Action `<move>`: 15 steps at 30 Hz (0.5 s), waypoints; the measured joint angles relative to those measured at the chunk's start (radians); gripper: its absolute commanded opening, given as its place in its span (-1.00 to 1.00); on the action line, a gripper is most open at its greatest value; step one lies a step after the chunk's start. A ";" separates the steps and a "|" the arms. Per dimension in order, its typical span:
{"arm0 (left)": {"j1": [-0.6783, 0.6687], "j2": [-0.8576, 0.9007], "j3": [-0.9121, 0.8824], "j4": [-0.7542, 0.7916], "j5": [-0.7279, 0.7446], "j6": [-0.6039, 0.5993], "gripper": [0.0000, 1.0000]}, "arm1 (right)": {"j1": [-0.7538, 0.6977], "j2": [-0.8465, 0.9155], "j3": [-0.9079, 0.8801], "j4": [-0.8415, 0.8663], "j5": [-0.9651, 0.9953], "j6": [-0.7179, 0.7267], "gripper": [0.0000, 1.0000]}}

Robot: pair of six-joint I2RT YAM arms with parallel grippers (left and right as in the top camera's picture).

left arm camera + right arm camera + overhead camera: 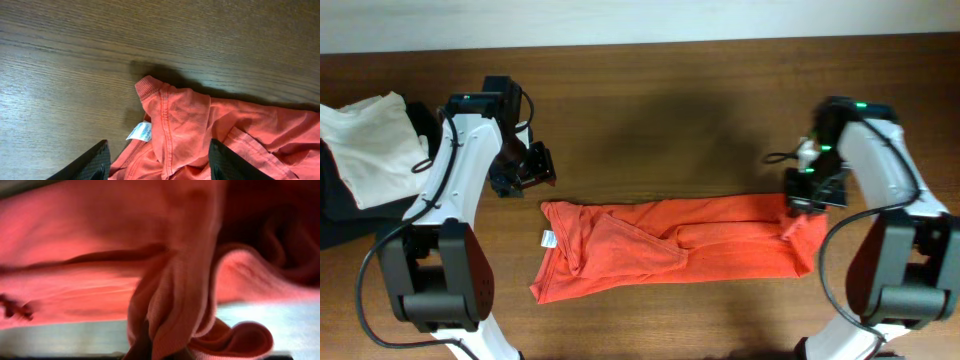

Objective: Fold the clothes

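Overhead, the right gripper (807, 206) pinches the 3 o'clock end of the red-orange T-shirt (670, 245). The left gripper (159, 144) hovers over its 10 o'clock corner, fingers (95, 162) spread.

One each: T-shirt (670, 250), white garment (370, 140), perhaps black garment (335, 205).

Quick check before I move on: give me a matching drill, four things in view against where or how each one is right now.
Things:
1. left claw
2. right claw
3. tag
4. white cloth

States:
A. shut on the right end of the T-shirt
B. bunched at the far left of the table
C. open, holding nothing, above the T-shirt's left end
D. small and white, sticking out at the T-shirt's left edge

Pairs: 1-C, 2-A, 3-D, 4-B
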 measured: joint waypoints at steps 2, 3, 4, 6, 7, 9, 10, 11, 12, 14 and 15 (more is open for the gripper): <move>0.000 0.000 0.000 0.001 0.003 0.000 0.25 | 0.163 0.000 0.000 0.004 -0.008 0.037 -0.92; 0.000 0.000 0.000 0.001 0.003 0.000 0.25 | 0.230 0.000 0.000 0.010 -0.012 0.069 -0.92; 0.000 0.000 0.000 0.001 0.003 0.000 0.25 | 0.331 0.000 0.000 0.033 -0.021 0.116 -0.92; 0.000 0.000 0.000 0.001 0.003 0.000 0.25 | 0.424 0.000 0.000 0.087 -0.022 0.170 -0.83; 0.000 0.000 0.000 0.001 0.003 0.000 0.25 | 0.457 0.000 0.000 0.096 -0.023 0.182 -0.78; 0.000 0.000 0.000 0.001 0.003 0.000 0.25 | 0.515 0.000 0.000 0.111 -0.026 0.212 -0.57; 0.000 0.000 0.000 0.001 0.003 0.000 0.25 | 0.531 0.000 0.000 0.114 -0.026 0.220 -0.51; 0.000 0.000 0.000 0.001 0.003 0.000 0.26 | 0.543 0.000 0.000 0.115 -0.030 0.226 -0.50; 0.000 0.000 0.000 0.001 0.003 0.000 0.25 | 0.547 0.000 0.000 0.114 -0.039 0.229 -0.49; 0.000 0.000 0.000 0.001 0.003 0.000 0.25 | 0.567 0.000 0.000 0.104 -0.060 0.230 -0.21; 0.000 0.000 0.000 0.001 0.003 0.000 0.26 | 0.577 0.000 0.000 0.098 -0.064 0.231 -0.21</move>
